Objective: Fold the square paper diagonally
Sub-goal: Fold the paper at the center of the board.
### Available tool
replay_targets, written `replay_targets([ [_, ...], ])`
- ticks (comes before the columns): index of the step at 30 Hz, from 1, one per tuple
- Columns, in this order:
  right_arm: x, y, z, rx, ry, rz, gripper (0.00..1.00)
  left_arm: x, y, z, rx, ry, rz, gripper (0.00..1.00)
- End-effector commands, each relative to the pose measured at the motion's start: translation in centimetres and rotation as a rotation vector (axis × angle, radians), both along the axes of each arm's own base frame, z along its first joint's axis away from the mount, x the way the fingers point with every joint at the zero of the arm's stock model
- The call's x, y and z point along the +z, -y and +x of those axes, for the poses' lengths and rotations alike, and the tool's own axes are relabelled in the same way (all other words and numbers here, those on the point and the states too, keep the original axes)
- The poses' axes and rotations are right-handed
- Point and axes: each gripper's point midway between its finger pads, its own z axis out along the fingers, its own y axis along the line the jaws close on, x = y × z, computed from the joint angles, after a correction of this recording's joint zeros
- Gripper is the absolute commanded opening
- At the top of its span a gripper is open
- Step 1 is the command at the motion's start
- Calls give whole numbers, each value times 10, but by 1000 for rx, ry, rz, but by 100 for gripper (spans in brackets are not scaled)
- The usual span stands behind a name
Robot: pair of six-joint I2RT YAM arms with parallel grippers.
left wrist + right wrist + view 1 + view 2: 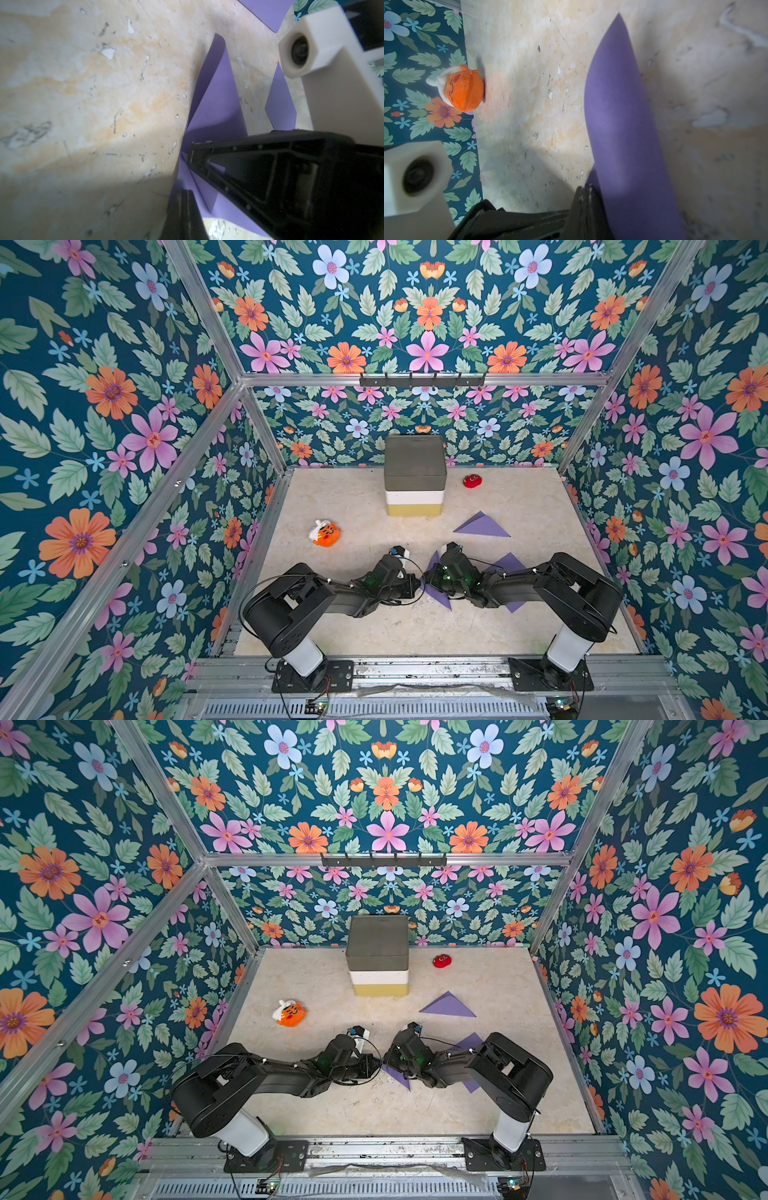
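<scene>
Both top views show only slivers of the purple square paper (441,598), on the tabletop (374,626) well in front of the stacked bins (414,489). The right wrist view shows the right claw (584,195) pinched tight on its curled-up flap. The left wrist view shows the left claw (184,199) partly open, tips on the sheet, grip unclear.

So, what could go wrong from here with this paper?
The right gripper pinches the bowed purple paper, with the left gripper partly open close by, its grip unclear; pulling might tear it.
It curls up loosely, so the crease may miss the diagonal.
The right arm overhangs a second purple sheet and might drag it.
</scene>
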Motion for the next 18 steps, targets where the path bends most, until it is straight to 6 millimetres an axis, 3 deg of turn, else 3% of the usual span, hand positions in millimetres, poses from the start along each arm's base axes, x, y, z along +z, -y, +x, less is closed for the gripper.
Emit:
replay_targets([
  [1,-11,6,-7,5,-31,-35,0,-37,-30,-22,8,-116,166,0],
  [7,-18,10,-12,10,-44,-56,0,-36,-30,-22,11,-115,168,0],
  [18,-24,13,-19,19,-60,-58,13,-36,-31,-22,15,-114,170,0],
])
